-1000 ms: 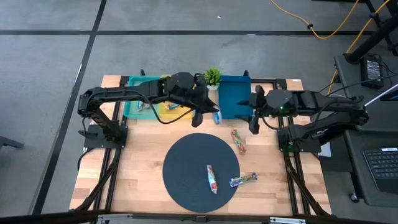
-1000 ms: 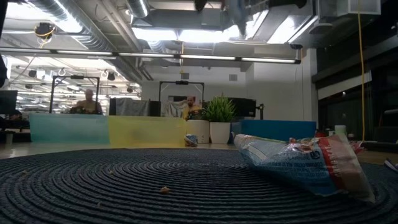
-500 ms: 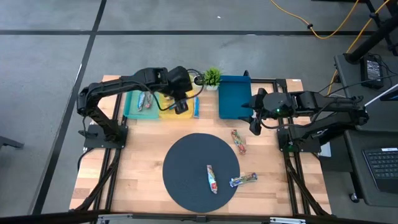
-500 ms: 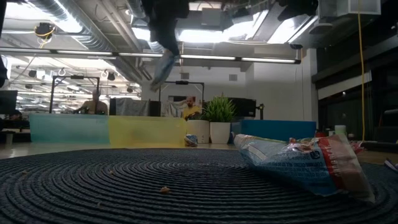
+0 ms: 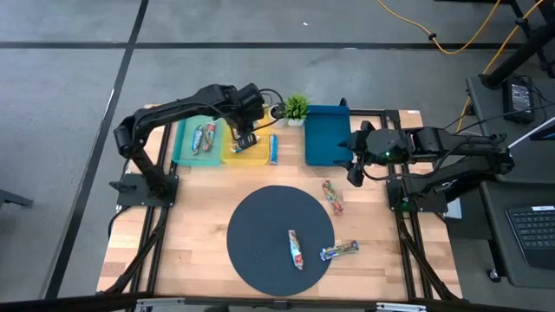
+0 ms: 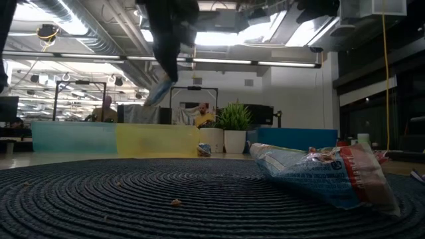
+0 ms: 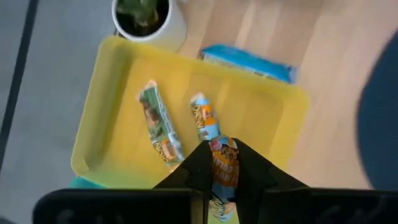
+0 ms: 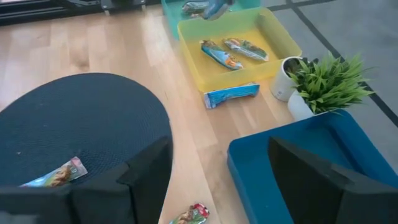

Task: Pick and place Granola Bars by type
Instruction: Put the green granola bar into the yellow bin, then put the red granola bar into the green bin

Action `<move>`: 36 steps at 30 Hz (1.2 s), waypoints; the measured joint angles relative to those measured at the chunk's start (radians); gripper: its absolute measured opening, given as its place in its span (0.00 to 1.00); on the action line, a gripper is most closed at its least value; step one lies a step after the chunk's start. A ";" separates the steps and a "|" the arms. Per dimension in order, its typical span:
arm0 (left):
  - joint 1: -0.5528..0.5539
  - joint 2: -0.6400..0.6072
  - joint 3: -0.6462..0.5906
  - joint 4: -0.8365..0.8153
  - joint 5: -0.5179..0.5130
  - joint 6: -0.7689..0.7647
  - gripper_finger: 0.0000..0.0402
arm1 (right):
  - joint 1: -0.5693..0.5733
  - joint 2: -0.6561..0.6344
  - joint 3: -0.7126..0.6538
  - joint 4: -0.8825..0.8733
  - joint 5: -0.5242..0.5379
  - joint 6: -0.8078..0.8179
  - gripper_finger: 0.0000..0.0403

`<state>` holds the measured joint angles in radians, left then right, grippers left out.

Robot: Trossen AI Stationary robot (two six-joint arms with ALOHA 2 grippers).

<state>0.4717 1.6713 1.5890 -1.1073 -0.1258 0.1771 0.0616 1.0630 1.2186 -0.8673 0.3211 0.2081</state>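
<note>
Held bar: a granola bar [image 7: 222, 167] in an orange and blue wrapper sits pinched between the left gripper [image 7: 224, 180] fingers, its free end poking out ahead of them over the yellow tray [image 7: 112, 109].
Bars ahead of the fingers: two bars lie in the yellow tray, a green-white one [image 7: 159, 127] and an orange-blue one [image 7: 204, 118] just beyond the held bar's tip.
Stray blue bar: a blue-wrapped bar [image 7: 249, 62] lies on the table [image 5: 199, 234] against the tray's outer wall, beyond the fingers, beside the potted plant [image 5: 297, 107].
Other trays: a teal tray [image 5: 184, 147] with two bars lies to one side of the left fingers; a dark blue tray [image 5: 326, 134] sits between the two grippers.
Bars left to sort: one on the round dark mat [image 5: 280, 236] near its middle [image 5: 296, 249], one at the mat's edge [image 5: 338, 250], one on the table just off the mat [image 5: 332, 197].
Right gripper: [image 8: 217, 155] hovers near the dark blue tray, fingers spread and empty.
Risk, drop point: likely the bar lands across the bar already lying below the fingers and stacks or tips it.
Risk, wall: released too near the rim, the slick wrapper could slide out and join the blue bar on the table.
Risk, type: the held wrapper looks like the orange-blue one, so the tray seems right, but that is a judgement from colour alone.
</note>
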 joint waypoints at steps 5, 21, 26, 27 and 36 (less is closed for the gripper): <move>0.028 0.076 0.000 -0.001 0.001 0.042 0.07 | 0.000 0.000 0.000 -0.003 0.001 0.000 0.65; 0.011 0.247 0.000 -0.030 0.048 0.132 0.11 | 0.000 0.000 0.000 -0.128 0.045 0.090 0.66; -0.015 0.243 0.000 -0.059 0.047 0.142 0.20 | 0.000 0.000 0.000 -0.168 0.044 0.131 0.66; -0.019 0.237 0.000 -0.065 0.043 0.142 0.22 | 0.000 0.000 0.000 -0.168 0.044 0.131 0.66; -0.028 0.153 0.000 -0.130 0.013 0.066 0.39 | 0.001 0.000 0.000 -0.203 0.042 0.165 0.66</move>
<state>0.4438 1.8238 1.5887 -1.2378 -0.1127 0.2435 0.0623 1.0634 1.2182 -1.0701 0.3636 0.3728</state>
